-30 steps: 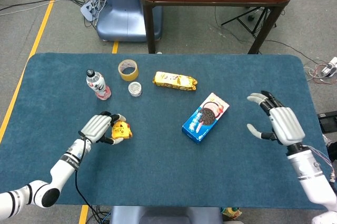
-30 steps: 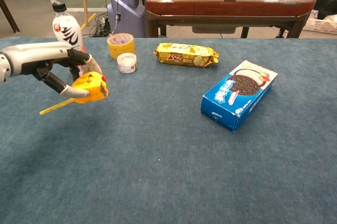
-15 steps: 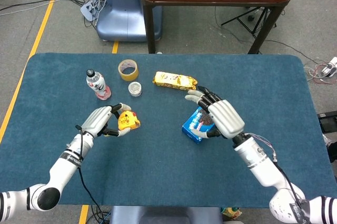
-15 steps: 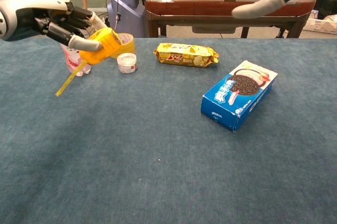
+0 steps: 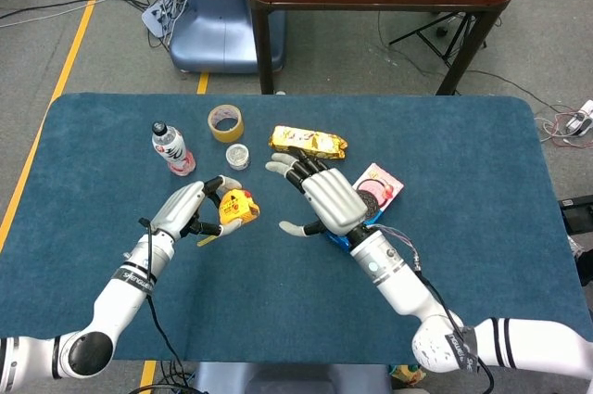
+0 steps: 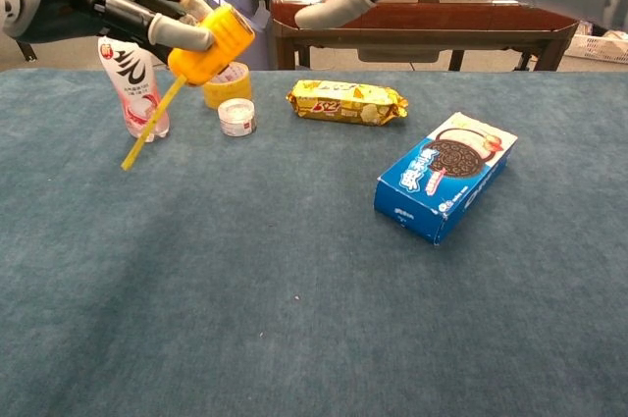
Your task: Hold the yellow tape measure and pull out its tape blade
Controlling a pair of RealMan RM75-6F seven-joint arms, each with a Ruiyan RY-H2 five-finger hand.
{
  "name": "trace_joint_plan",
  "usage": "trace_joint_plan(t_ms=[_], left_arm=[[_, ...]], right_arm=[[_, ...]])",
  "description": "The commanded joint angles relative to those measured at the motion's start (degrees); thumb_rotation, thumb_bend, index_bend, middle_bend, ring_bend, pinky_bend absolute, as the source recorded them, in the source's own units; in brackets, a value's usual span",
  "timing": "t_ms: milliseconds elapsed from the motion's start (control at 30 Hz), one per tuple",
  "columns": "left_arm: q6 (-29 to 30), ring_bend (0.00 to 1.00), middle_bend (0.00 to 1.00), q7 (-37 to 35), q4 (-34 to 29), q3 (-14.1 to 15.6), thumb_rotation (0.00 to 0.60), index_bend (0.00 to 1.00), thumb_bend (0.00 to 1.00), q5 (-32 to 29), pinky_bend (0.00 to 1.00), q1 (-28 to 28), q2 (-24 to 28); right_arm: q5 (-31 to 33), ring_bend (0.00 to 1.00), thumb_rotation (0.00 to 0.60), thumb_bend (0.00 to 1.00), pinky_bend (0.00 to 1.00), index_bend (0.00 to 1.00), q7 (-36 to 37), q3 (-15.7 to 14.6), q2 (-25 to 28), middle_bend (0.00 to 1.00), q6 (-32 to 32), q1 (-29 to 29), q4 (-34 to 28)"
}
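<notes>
**Tape held aloft, blade tip waiting for the other hand**

The tape measure (image 6: 210,44) is hanging in the air above the tabletop (image 6: 294,319), gripped by the left hand (image 5: 185,210), whose fingers (image 6: 147,20) are wrapping round the yellow case. A short length of blade (image 6: 149,129) is sticking out and drooping down and to the left, its tip free and touching nothing. The case is looking like hard, smooth plastic, compact and probably of moderate weight, so a firm wrap round its body is likely needed to keep it from twisting when the blade is drawn. The blade is thin and springy; it is probably bending sideways easily and wanting to snap back, so the best hold is likely a pinch at the end hook or on the flat faces near the tip, pulling straight along its line.

The right hand (image 5: 326,197) is hovering just beside the case with its fingers spread, holding nothing, apart from the blade. Behind it a blue box (image 6: 446,177) is lying on the tabletop, and farther back a yellow packet (image 6: 345,101), a tape roll (image 5: 225,122), a small jar (image 6: 236,116) and a bottle (image 6: 130,78) are standing near the left hand
</notes>
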Motion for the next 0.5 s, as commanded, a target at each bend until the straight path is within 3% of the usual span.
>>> trace_joint_plan(t_ms=[33, 500], left_arm=[[0.95, 0.43, 0.55, 0.59, -0.94, -0.33, 0.600, 0.54, 0.26, -1.32, 0.19, -0.84, 0.42], [2.80, 0.43, 0.55, 1.07, -1.62, -0.29, 0.600, 0.54, 0.26, -3.61, 0.21, -2.80, -0.22]], right_arm=[[1.76, 0.04, 0.600, 0.27, 0.14, 0.16, -2.04, 0.66, -1.53, 0.13, 0.68, 1.87, 0.53], [6.57, 0.04, 0.600, 0.27, 0.14, 0.16, -5.51, 1.13, -5.33, 0.13, 3.26, 6.13, 3.29]])
